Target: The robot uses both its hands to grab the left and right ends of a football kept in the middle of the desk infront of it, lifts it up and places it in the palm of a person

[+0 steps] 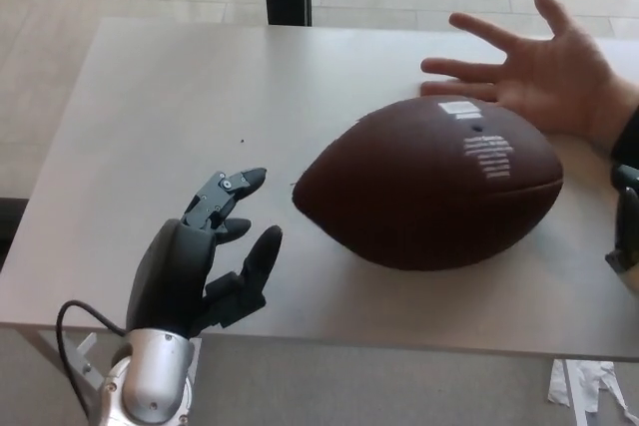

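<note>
- I see the football (431,183) lying on the desk (160,107), right of centre, its long axis roughly left to right and its white print on the upper far side.
- My left hand (205,261) sits near the desk's near-left edge, its fingers (228,192) spread apart and holding nothing; it is apart from the ball's left tip.
- At the right picture edge, a dark piece (626,216) shows just beside the ball's right end. I take it for my right hand, but I cannot tell how its fingers stand.
- A person's hand (534,72) lies open, palm up, at the far right, just behind the ball; whether they touch I cannot tell.
</note>
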### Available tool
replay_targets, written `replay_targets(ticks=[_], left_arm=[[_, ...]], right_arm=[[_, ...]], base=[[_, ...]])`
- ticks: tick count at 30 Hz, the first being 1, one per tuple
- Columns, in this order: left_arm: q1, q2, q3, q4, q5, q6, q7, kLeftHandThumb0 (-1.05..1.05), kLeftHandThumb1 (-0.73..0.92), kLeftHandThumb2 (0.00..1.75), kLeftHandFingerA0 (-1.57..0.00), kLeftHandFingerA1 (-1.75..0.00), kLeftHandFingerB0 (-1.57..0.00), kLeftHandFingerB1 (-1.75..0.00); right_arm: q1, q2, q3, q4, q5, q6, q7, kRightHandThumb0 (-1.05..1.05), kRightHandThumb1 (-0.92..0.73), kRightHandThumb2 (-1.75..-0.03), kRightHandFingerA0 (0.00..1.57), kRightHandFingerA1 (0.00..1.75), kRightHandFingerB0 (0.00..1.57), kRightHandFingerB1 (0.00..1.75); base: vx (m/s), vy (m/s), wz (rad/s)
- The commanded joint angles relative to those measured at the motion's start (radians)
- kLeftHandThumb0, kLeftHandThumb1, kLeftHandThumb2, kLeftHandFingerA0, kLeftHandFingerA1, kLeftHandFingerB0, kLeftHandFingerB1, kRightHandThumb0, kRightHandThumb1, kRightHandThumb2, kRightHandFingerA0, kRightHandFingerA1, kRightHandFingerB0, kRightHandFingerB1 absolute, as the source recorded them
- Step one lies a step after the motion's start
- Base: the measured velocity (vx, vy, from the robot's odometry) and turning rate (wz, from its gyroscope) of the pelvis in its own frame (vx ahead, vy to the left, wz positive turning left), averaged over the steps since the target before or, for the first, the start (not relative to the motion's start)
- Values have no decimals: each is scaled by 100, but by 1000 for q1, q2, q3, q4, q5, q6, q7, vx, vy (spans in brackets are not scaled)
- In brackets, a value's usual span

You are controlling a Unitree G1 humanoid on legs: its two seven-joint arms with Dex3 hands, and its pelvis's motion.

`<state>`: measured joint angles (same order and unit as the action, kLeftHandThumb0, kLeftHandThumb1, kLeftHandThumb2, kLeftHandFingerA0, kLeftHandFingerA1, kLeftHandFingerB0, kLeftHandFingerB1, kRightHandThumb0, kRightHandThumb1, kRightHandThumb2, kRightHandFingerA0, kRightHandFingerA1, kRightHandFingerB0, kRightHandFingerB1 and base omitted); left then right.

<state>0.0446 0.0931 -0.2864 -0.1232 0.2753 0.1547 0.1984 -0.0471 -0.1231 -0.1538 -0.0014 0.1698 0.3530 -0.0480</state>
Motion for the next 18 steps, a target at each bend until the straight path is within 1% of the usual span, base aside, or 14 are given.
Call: replay_targets(ticks=[1,2,4,5,6,7,9,10,11,12,13,14,15,18], left_arm=[[13,-14,7,26,42,-70,38,-93,92,79,-43,-62,-32,-43],[14,-16,6,34,46,-85,41,-87,79,113,-36,-62,-29,-51],[14,-19,7,39,50,-94,41,-87,79,113,-36,-62,-29,-51],[17,-22,3,40,50,-91,35,-91,91,79,-35,-54,-29,-41],[17,-22,6,40,51,-93,34,-91,91,79,-35,-54,-29,-41],[21,-26,-5,41,69,-91,46,-89,92,76,-42,-61,-35,-43],[24,-31,-9,44,74,-95,50,-88,92,77,-44,-63,-35,-44],[26,-35,-10,47,74,-96,49,-88,92,80,-47,-65,-34,-41],[27,-39,-11,47,75,-93,48,-90,92,77,-46,-66,-35,-43],[28,-42,-12,50,78,-94,49,-89,92,78,-46,-67,-34,-44],[27,-45,-15,60,81,-100,52,-91,92,77,-49,-68,-35,-44],[24,-47,-15,67,81,-105,54,-91,92,77,-49,-68,-35,-44],[22,-52,-14,75,76,-109,52,-90,92,79,-48,-68,-34,-44],[19,-61,-14,91,81,-119,57,-92,91,79,-47,-66,-33,-44]], right_arm=[[-61,-33,17,20,-46,42,1,-91,-92,-70,43,53,37,33],[-90,-42,22,25,-49,48,11,-90,-92,-70,42,52,36,32],[-101,-46,23,27,-48,52,14,-90,-92,-70,42,52,36,32],[-135,-56,30,23,-51,62,22,-91,-92,-71,42,51,35,32],[-137,-54,31,24,-51,63,21,-91,-92,-71,42,51,35,32],[-197,-60,30,39,-45,75,25,-91,-92,-69,41,50,35,31],[-228,-64,28,46,-44,88,27,-90,-92,-68,41,48,34,31],[-251,-65,23,50,-41,108,24,-87,-92,-68,43,47,36,31],[-270,-69,22,61,-43,112,26,-87,-91,-68,42,47,38,31],[-284,-74,22,68,-45,120,29,-86,-91,-68,41,43,37,31],[-299,-79,21,76,-46,131,33,-92,-77,-81,39,47,33,36],[-305,-80,17,80,-43,133,36,-92,-77,-81,39,47,33,36],[-323,-84,11,103,-39,132,42,-88,-89,-68,41,43,37,31],[-332,-92,4,128,-41,128,48,-90,-90,-68,41,42,36,31]], base=[[0,0,0],[0,0,0],[0,0,0],[0,0,0],[0,0,0],[0,0,0],[0,0,0],[0,0,0],[0,0,0],[0,0,0],[0,0,0],[0,0,0],[0,0,0],[0,0,0]])
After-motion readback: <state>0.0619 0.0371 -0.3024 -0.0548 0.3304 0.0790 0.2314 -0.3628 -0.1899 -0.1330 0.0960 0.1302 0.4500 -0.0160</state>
